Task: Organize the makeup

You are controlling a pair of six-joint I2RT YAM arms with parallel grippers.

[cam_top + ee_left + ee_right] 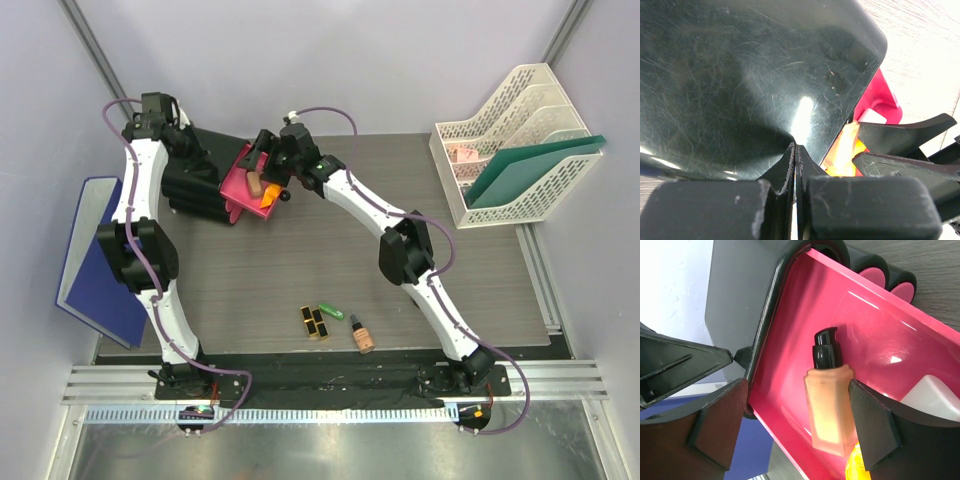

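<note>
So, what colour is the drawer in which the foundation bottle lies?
The drawer is bright pink, seen best in the right wrist view.

Well to the right of your right gripper [260, 158], a white mesh file rack [500, 205] holding green folders [540, 165] stands on the dark wood-grain table [300, 270]. Left of your left gripper [188, 145] and nearer you, a blue board [95, 260] sits at the table's edge. Pale, evenly lit walls [350, 50] rise beyond both.

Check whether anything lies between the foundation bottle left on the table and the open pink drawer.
Nothing visibly blocks it. The foundation bottle and pink drawer are separated by bare table; the green tube and lipsticks lie just beside the bottle, near that line. The right tool hovers open over the drawer.
</note>
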